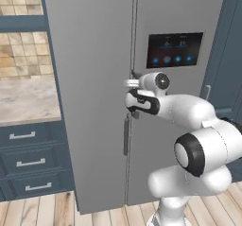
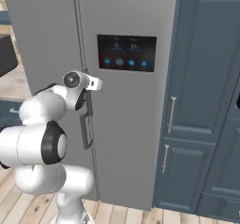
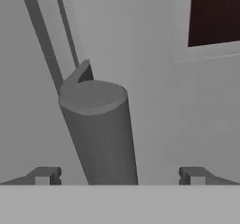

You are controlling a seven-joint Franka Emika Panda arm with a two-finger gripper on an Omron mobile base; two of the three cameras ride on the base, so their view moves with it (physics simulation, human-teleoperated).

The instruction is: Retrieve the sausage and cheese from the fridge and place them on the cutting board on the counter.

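While both doors are closed, you have this inventory:
Fridge (image 1: 94,102): shut, directly ahead of the arm.
Gripper (image 3: 119,175): jaws spread wide, grasping nothing, at the door seam.
Handle (image 3: 101,134): dark bar, top end between the fingertips (image 3: 46,175).
Display panel (image 2: 126,53): dark, on the right door.
Counter (image 1: 26,99): left of the fridge.

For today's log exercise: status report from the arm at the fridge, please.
End effector open, straddling the door handle, not yet clamped. Fridge doors shut. Nothing in the way.
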